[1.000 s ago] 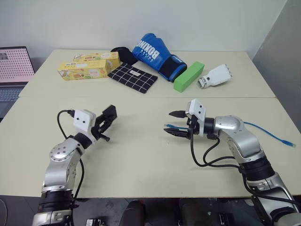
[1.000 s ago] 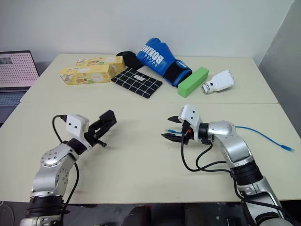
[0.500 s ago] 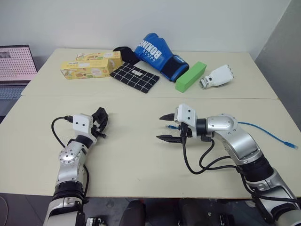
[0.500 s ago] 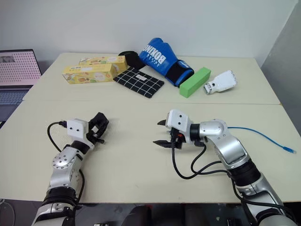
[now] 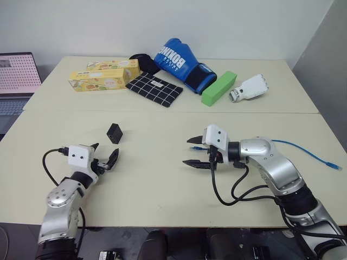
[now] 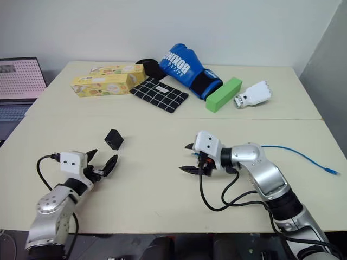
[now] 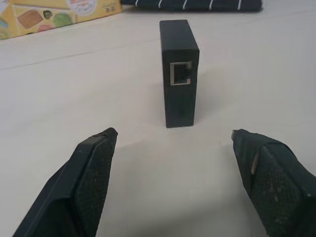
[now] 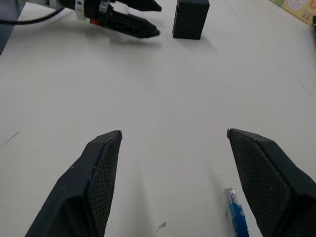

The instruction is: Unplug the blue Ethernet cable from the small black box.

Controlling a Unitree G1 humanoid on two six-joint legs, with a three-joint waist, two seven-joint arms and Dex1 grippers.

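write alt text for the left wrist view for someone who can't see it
A small black box stands upright on a pale table, its empty port facing the camera. The open left gripper frames it without touching it.

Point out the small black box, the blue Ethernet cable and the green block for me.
small black box [image 5: 114, 132]: left eye view, on its top face.
blue Ethernet cable [image 5: 303, 150]: left eye view, mid-run of the cord on the table.
green block [image 5: 218, 87]: left eye view, on its top face.

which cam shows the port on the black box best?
Left wrist view: the small black box stands upright and its empty port faces the camera. The eye views and right wrist view show the box, with no port visible.
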